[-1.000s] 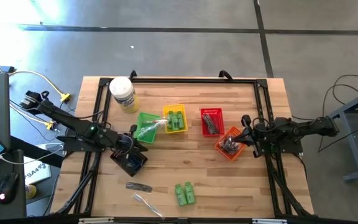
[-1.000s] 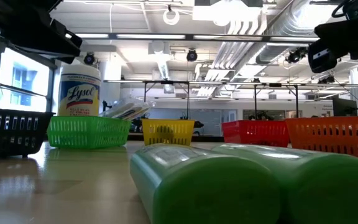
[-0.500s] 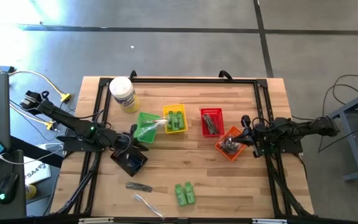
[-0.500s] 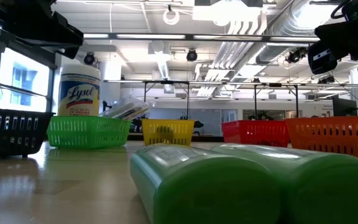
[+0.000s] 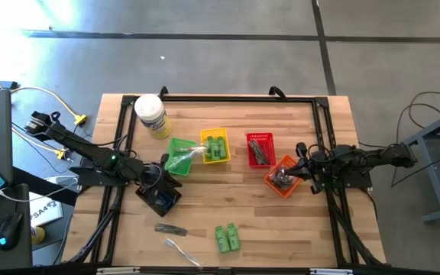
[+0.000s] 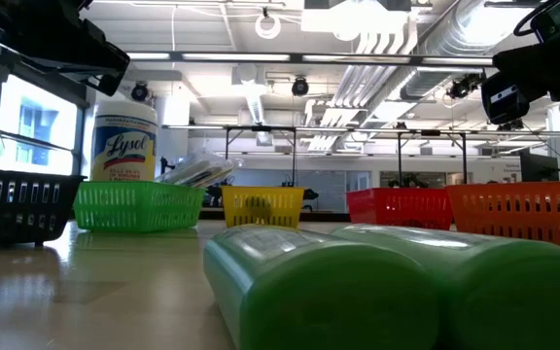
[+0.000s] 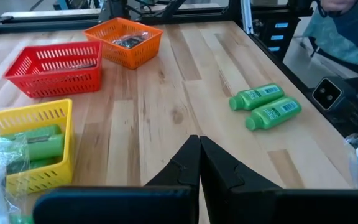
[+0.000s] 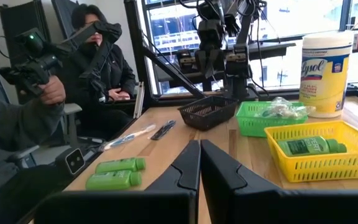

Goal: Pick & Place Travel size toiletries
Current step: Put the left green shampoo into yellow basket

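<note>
High view, read left to right, places referred to the yellow basket [image 5: 215, 146]. Far left of it, left gripper [image 5: 161, 176] over the black basket [image 5: 159, 198], fingers pressed together in the left wrist view, nothing between them. Black basket contents not legible. Behind and left of the yellow basket, large white jar [image 5: 151, 115], not a task item. Touching its left side, green basket [image 5: 179, 154] loaded with clear-wrapped sticks [image 5: 189, 155], one end reaching over the yellow rim. Yellow basket itself: green bottles [image 5: 217, 147] inside, at least two. Just right of it, red basket [image 5: 260, 149] with dark slim items inside. Farther right and slightly nearer the front edge, orange basket [image 5: 281, 176] with dark small pieces. Beyond that, right gripper [image 5: 304, 172] beside the orange basket, fingers shut and empty in the right wrist view. Sorted so far, judged: four baskets stocked. Still loose on the table [image 5: 296, 221], all toward the front edge from the yellow basket: a dark stick [image 5: 170, 229], a clear-wrapped stick [image 5: 179, 249], two green bottles side by side [image 5: 227, 237]. Judged mostly done; three kinds of item left to collect, likely green pair to yellow, wrapped stick to green, dark stick to red or black.
</note>
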`<state>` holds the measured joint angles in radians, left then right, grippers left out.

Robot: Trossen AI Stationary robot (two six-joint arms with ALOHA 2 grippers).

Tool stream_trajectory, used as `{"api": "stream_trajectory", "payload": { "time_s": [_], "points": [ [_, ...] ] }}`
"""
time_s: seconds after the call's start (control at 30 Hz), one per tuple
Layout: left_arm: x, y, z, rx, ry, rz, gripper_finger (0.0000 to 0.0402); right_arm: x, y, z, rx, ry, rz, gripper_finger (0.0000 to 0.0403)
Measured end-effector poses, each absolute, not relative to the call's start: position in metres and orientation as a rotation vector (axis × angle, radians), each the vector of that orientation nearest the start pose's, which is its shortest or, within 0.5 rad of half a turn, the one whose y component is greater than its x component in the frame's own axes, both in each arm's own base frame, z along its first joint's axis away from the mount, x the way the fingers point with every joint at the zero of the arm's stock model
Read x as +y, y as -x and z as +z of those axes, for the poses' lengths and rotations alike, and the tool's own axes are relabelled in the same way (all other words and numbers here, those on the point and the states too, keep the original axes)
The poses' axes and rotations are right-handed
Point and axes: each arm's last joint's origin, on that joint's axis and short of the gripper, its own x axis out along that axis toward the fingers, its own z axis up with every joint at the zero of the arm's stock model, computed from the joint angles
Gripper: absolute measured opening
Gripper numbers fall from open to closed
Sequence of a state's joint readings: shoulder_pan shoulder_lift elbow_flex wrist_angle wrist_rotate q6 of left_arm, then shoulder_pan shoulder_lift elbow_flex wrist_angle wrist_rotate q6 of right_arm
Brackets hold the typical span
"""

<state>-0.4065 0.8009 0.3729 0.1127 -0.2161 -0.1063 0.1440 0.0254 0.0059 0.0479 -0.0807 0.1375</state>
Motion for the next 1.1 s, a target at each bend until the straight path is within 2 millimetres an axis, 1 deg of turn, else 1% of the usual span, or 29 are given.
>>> {"api": "stream_trajectory", "payload": {
  "time_s": [0.2, 0.5, 0.57, 0.7, 0.9, 1.0, 1.1],
  "points": [
    [-0.064, -0.164, 0.216, 0.315, 0.067, -0.163, 0.0000, 0.016, -0.097, 0.168, -0.012, -0.135, 0.226, 0.0004],
    [-0.064, -0.164, 0.216, 0.312, 0.065, -0.165, 0.0000, 0.016, -0.097, 0.168, -0.007, -0.135, 0.226, 0.0004],
    [-0.067, -0.165, 0.216, 0.316, 0.063, -0.181, 0.0000, 0.016, -0.097, 0.167, -0.004, -0.135, 0.225, 0.0004],
    [-0.087, -0.173, 0.220, 0.359, -0.019, -0.245, 0.0000, 0.016, -0.097, 0.167, 0.001, -0.135, 0.224, 0.0004],
    [-0.124, -0.189, 0.238, 0.463, -0.124, -0.331, 0.0000, 0.016, -0.097, 0.166, 0.003, -0.134, 0.224, 0.0004],
    [-0.139, -0.193, 0.247, 0.509, -0.148, -0.365, 0.0000, 0.016, -0.097, 0.166, 0.004, -0.134, 0.224, 0.0004],
    [-0.147, -0.197, 0.256, 0.514, -0.148, -0.381, 0.0000, 0.016, -0.097, 0.167, 0.003, -0.134, 0.224, 0.0004]
  ]
}}
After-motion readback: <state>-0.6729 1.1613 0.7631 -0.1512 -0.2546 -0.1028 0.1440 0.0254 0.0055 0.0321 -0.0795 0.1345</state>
